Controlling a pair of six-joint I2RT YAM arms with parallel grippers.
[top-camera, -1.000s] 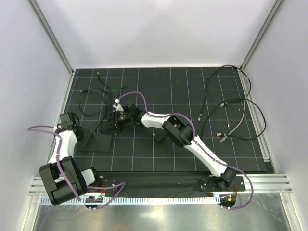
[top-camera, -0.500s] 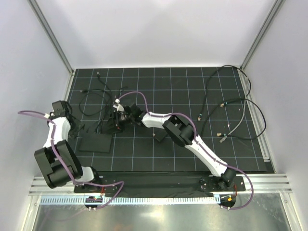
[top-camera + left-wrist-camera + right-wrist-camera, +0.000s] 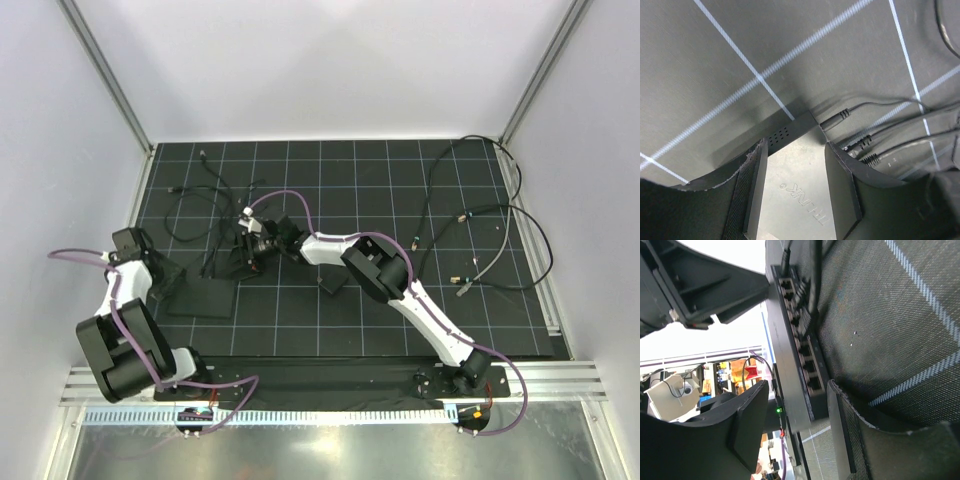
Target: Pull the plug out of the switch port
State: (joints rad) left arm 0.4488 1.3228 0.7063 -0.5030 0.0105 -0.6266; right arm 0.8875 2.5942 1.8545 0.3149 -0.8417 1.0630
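Note:
The switch is a flat matte-black box on the mat at the left. My left gripper is open at its left end. In the left wrist view the jaws stand apart over the logo face of the switch, and a small round plug sits at its corner, with two ribbed plugs beside it. My right gripper is open at the far side. In its wrist view the port edge shows several sockets, with dark cables plugged into the far ones, between the open jaws.
A small black square block lies under my right forearm. Loose black cables lie behind the switch, and more cables with connectors lie at the right. White walls and metal posts bound the mat.
My left arm swung out to the left and came back down to the switch's left end. My right gripper shifted slightly to the right. The switch shifted slightly to the right.

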